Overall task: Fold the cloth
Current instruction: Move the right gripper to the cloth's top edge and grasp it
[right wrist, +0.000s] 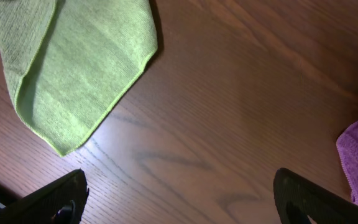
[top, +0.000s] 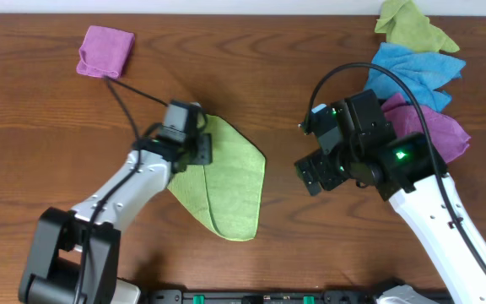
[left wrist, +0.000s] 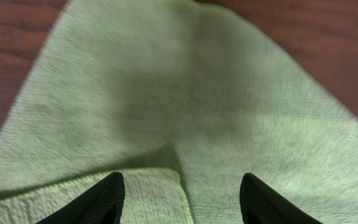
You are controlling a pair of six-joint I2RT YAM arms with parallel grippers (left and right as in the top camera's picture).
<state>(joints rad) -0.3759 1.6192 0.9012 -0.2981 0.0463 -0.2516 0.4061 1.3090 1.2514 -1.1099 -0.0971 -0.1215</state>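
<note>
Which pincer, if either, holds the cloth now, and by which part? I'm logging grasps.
Neither. The left pincer stands open over the cloth near a folded edge; the right pincer is open over bare table.

Overhead view looks straight down on the table (top: 251,67). Both wrist views look down closely. All three share the cloth (top: 226,181).
</note>
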